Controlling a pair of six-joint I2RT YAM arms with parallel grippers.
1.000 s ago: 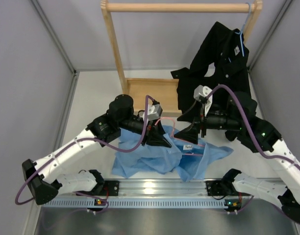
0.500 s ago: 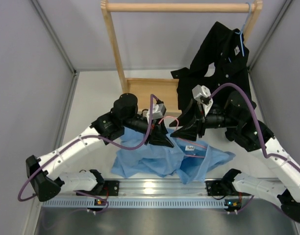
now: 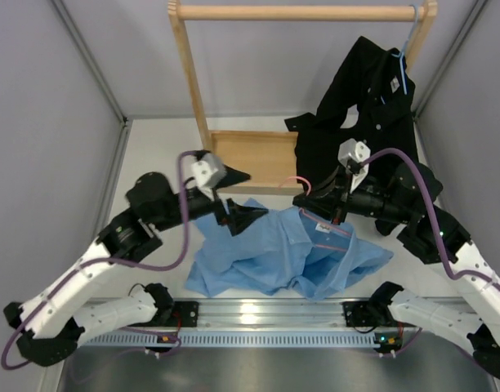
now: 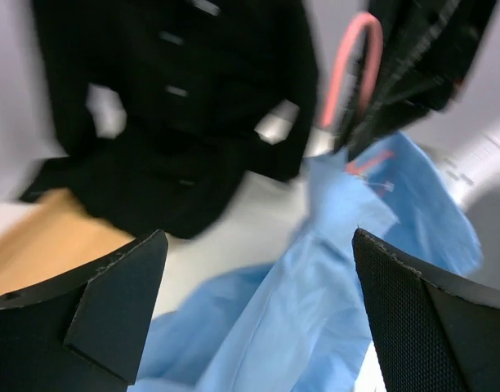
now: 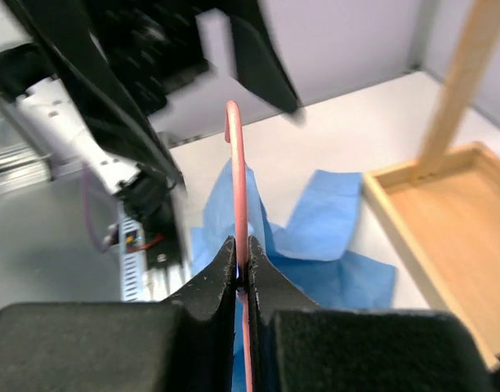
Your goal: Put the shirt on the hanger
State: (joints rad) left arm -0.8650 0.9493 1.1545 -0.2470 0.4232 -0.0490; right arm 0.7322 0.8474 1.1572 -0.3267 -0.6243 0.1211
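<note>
Right, the shirt (image 3: 266,255) hangs from the pink hanger over the table (image 3: 152,155), its near hem right along the metal rail (image 3: 258,312) and its far edge just short of the wooden rack's (image 3: 189,77) base tray. There's bare tabletop to the left of the cloth, out to the side wall. It's much tighter on the right, where the black shirt (image 3: 364,114) hangs from its blue hanger (image 3: 403,69) just behind the right arm.

The right gripper (image 5: 242,260) is pinched tight on the pink hanger (image 5: 236,175), gripping the stem with the hook rising beyond the fingertips. From overhead, the hook sits near the tray's front edge and the lower wire rests at the shirt's collar.

And the change: half a second ago the left gripper (image 3: 243,197) was down on the collar, nearly touching the right one. Now it has pulled back to the left and lifted clear, spread wide with nothing in it, hovering over the cloth's left portion. The collar area lies uncovered.
</note>
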